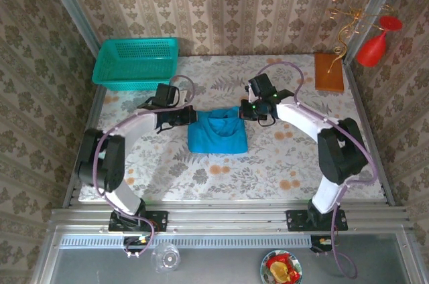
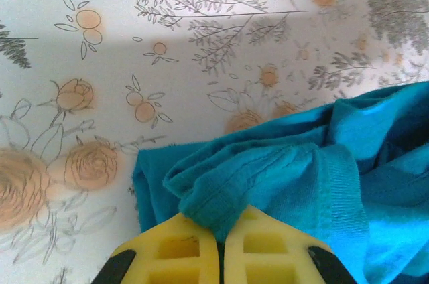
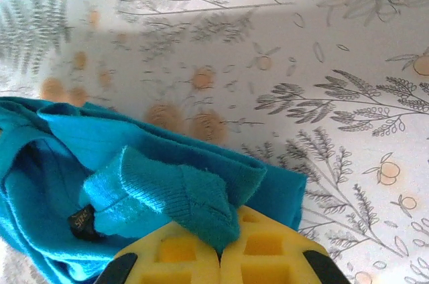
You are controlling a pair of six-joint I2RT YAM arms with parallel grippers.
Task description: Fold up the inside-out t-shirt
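Note:
The inside-out t-shirt (image 1: 216,133) lies bunched into a small teal-blue rectangle at the middle of the floral table. My left gripper (image 1: 190,117) is at its far left corner, and in the left wrist view its yellow jaws are shut on a seamed fold of the t-shirt (image 2: 261,177). My right gripper (image 1: 245,113) is at the far right corner. Its yellow jaws pinch a ribbed fold of the t-shirt (image 3: 174,190), with a dark label showing on the cloth to the left. Both pinched edges are raised slightly off the table.
A turquoise mesh basket (image 1: 136,62) stands at the table's back left. An orange-brown block (image 1: 328,72) lies at the back right, near a red funnel-shaped object (image 1: 375,43) and gold wire. Bare floral tablecloth (image 1: 268,170) lies in front of the shirt.

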